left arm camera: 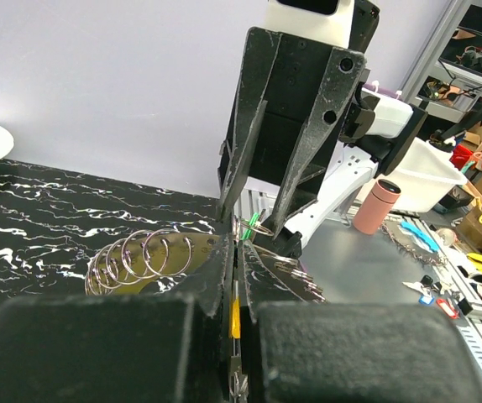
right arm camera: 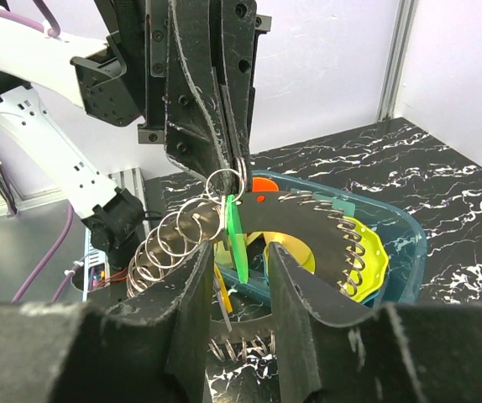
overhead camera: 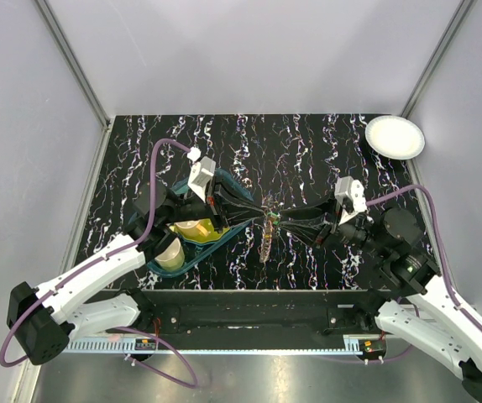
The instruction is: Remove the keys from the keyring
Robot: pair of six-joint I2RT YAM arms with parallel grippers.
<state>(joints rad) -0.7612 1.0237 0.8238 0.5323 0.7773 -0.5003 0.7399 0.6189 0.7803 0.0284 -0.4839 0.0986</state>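
Note:
The keyring [overhead camera: 268, 237], a floppy dark loop strung with several silver split rings, hangs between my two grippers over the middle of the table. It also shows in the right wrist view [right arm camera: 308, 220] and the left wrist view [left arm camera: 140, 256]. My left gripper [overhead camera: 262, 217] is shut on a small ring of it, with a yellow key [left arm camera: 235, 315] hanging below its fingers. My right gripper [overhead camera: 285, 221] faces it, open. A green key [right arm camera: 238, 235] hangs from the held ring between the right gripper's fingers [right arm camera: 182, 294], and I cannot tell whether they touch it.
A teal tray [right arm camera: 400, 227] holding a yellow plate [right arm camera: 367, 252] and cups [overhead camera: 170, 254] lies under the left arm. A white plate [overhead camera: 395, 136] sits at the table's far right corner. Grey walls close in the table.

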